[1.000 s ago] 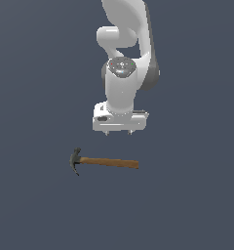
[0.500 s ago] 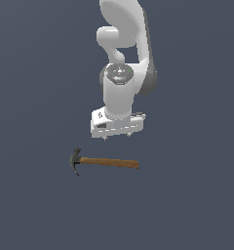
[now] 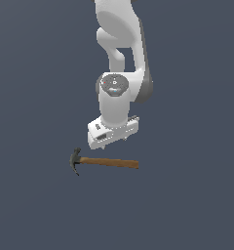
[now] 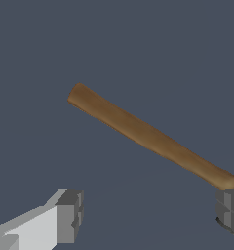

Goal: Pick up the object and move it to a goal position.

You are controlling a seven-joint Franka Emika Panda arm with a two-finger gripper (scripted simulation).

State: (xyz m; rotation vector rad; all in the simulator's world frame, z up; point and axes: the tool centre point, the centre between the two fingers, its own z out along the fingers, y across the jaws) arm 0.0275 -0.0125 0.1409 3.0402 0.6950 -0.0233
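Brown wood and dark grey metal: the hammer (image 3: 103,162) lies flat on the floor (image 3: 187,205), its long axis running almost straight across the exterior view. The head (image 3: 75,161) sits at that view's left end and the handle (image 3: 110,162) stretches to the right, dipping very slightly toward the butt. In my wrist view the handle (image 4: 148,136) crosses the frame on a diagonal, butt end clear of me and the head end mostly cut off at the picture's edge.

My gripper (image 3: 110,142) hangs above the hammer, just over the middle stretch of the handle, not touching it. My fingers (image 4: 69,216) are spread wide apart, one at each side of the wrist view with bare floor between them; they hold nothing.

The floor is a plain, even slate blue-grey with no marks or edges, and the same flat tone fills everything behind my white arm (image 3: 120,58), so I cannot tell where the ground ends.

Against a second ago, I have come down and slid a little toward the exterior view's left, closing only part of the gap above the handle. The hammer has not moved.
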